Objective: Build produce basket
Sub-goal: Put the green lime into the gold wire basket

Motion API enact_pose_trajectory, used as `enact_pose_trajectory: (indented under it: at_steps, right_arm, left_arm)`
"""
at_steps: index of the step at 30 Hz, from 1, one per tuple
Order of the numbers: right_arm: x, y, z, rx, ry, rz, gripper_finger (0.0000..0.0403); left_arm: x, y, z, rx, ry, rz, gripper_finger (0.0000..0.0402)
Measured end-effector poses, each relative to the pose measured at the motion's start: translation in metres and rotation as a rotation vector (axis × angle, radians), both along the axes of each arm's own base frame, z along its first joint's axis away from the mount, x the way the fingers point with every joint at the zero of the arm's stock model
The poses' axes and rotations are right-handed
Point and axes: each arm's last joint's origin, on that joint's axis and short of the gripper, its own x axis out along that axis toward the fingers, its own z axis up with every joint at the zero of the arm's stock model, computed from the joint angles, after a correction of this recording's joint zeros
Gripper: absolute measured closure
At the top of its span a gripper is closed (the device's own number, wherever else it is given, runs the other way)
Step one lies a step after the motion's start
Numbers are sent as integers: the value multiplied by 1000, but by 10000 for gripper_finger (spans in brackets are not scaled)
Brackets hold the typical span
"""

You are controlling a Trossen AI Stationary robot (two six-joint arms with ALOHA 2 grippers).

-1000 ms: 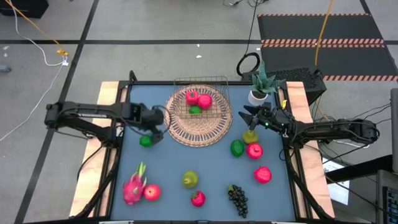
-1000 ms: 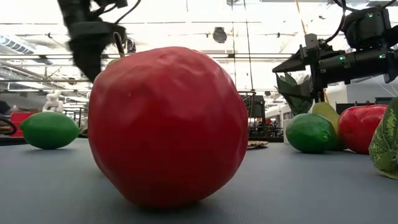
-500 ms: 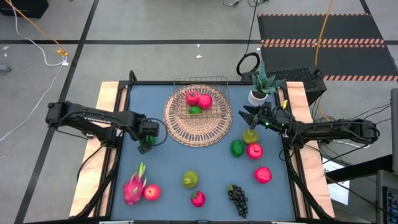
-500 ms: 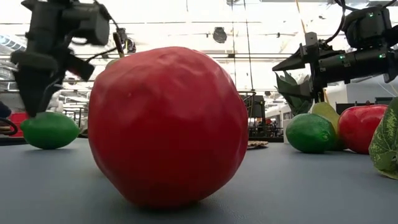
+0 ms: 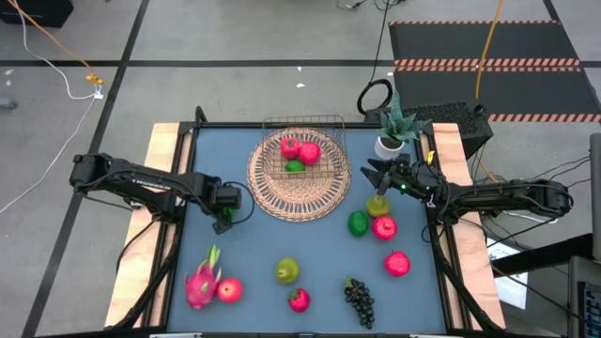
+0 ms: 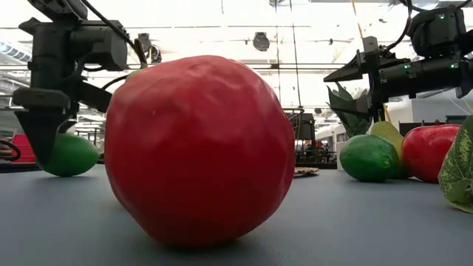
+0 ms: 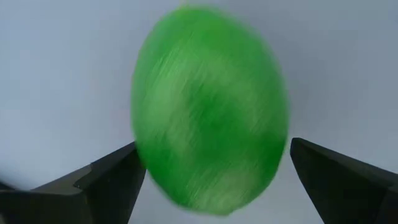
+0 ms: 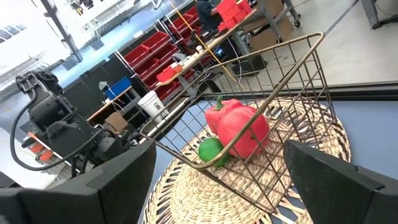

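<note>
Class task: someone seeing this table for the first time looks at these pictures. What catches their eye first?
The small wire-grid basket on the round tan wicker mat at the table's far middle, holding red fruits and a green one. Then the left claw, open around a green toy lime at the table's left side.

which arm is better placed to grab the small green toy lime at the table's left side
Left. The left gripper is open, its fingers either side of the small green toy lime; the right gripper waits beside the wire basket.
</note>
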Motion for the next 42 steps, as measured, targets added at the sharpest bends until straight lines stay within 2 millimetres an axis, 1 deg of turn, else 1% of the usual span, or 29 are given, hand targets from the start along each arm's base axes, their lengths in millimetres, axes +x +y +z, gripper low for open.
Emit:
enact_pose_trajectory:
  at_steps: [2, 4, 10, 19, 22, 28, 33, 36, 40, 42]
  right_arm:
    - [0, 0, 0, 1, 0, 2, 58]
    - [0, 0, 0, 0, -1, 2, 58]
    - [0, 0, 0, 13, -10, 2, 58]
    - [0, 0, 0, 16, -14, 3, 58]
    - [0, 0, 1, 15, -16, 3, 58]
    - [0, 0, 1, 15, -16, 3, 58]
    - [0, 1, 1, 26, -26, 23, 58]
    - [0, 1, 2, 37, -41, 30, 58]
    - [1, 2, 4, 40, -66, 53, 58]
    - [1, 2, 5, 37, -76, 75, 58]
  left_arm:
    - [2, 0, 0, 0, -23, -8, 21]
    - [3, 0, 0, 1, -27, -15, 42]
    - [7, 0, 0, 2, -67, -21, 143]
    - [7, 3, 1, 4, -73, -21, 147]
    - [12, 3, 8, 7, -93, -28, 147]
    - [29, 7, 35, 124, -191, -54, 141]
    - [38, 7, 61, 137, -241, -71, 148]
    - [40, 9, 84, 203, -233, -75, 148]
    - [42, 13, 123, 324, -254, -100, 141]
    - [45, 15, 144, 380, -302, -120, 138]
